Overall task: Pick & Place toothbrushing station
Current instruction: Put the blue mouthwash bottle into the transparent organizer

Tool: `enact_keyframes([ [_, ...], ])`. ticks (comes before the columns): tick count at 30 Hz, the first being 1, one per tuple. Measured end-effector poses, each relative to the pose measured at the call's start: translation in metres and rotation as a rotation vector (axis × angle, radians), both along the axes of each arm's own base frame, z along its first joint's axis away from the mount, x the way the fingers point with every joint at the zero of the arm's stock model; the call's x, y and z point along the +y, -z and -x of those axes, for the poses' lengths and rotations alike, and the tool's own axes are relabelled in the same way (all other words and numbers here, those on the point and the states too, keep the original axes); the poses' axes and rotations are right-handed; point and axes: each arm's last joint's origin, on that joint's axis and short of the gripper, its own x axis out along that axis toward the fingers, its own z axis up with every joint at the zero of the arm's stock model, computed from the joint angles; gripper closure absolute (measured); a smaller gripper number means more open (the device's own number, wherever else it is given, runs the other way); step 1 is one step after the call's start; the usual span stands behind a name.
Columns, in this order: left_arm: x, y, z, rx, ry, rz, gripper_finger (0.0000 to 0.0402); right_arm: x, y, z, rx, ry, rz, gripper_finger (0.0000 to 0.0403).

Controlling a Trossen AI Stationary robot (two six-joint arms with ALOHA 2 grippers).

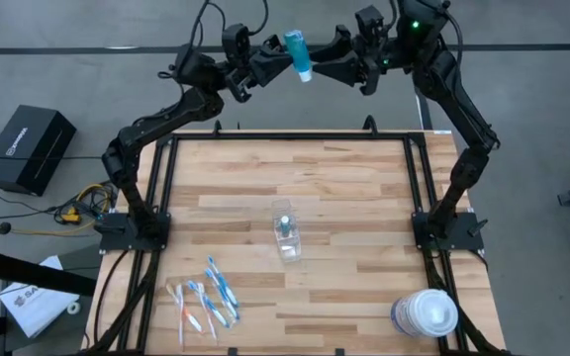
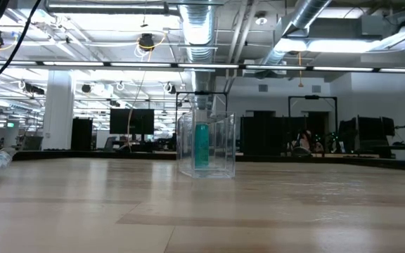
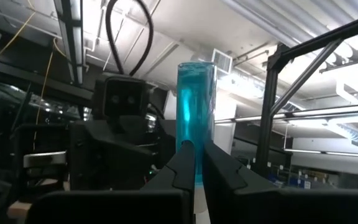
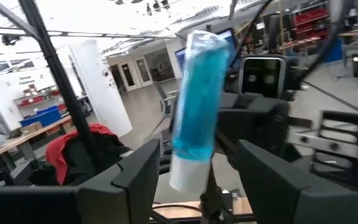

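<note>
A teal tube [image 1: 298,54] with a white cap [image 4: 188,174] hangs high over the table's far edge, between my two raised arms. My left gripper [image 3: 196,152] is shut on it. My right gripper [image 4: 199,149] faces it from the other side, open, one finger on each side of the tube and apart from it. On the table a small clear cup [image 1: 285,235] stands upright with another teal tube [image 2: 201,144] upright inside. Several blue, white and orange toothbrushes [image 1: 206,297] lie flat near the front left. My left gripper pinches the teal tube between its two fingers [image 3: 225,171], on the lower part of the tube's body [image 3: 194,134] toward the cap end. The fingers lie across the tube. Most of the tube stands out past the fingertips, lifted clear of everything.
A big round white-lidded tub [image 1: 426,313] stands at the table's front right corner. Black frame rails [image 1: 161,188] run along the table's left and right sides. A black box [image 1: 30,146] and cables lie on the floor to the left.
</note>
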Motion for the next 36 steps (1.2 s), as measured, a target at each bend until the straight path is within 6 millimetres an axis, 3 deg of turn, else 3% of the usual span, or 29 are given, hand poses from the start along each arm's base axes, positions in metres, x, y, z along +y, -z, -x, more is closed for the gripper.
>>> enact_keyframes([
  [8, -0.002, 0.0, -0.002, 0.001, -0.005, 0.012, 0.0396, 0.002, 0.004, -0.002, 0.039, -0.007, -0.026, 0.0197],
  [15, -0.001, 0.0, -0.002, -0.009, -0.022, 0.004, 0.0396, 0.008, 0.012, -0.015, 0.071, -0.048, -0.04, 0.0198],
  [21, -0.002, 0.0, -0.002, -0.005, -0.015, -0.001, 0.0396, 0.008, 0.007, -0.012, 0.041, -0.037, -0.022, 0.0199],
  [36, -0.004, 0.0, -0.003, -0.008, -0.007, -0.003, 0.0396, 0.008, 0.008, -0.013, 0.053, -0.045, -0.057, 0.0251],
])
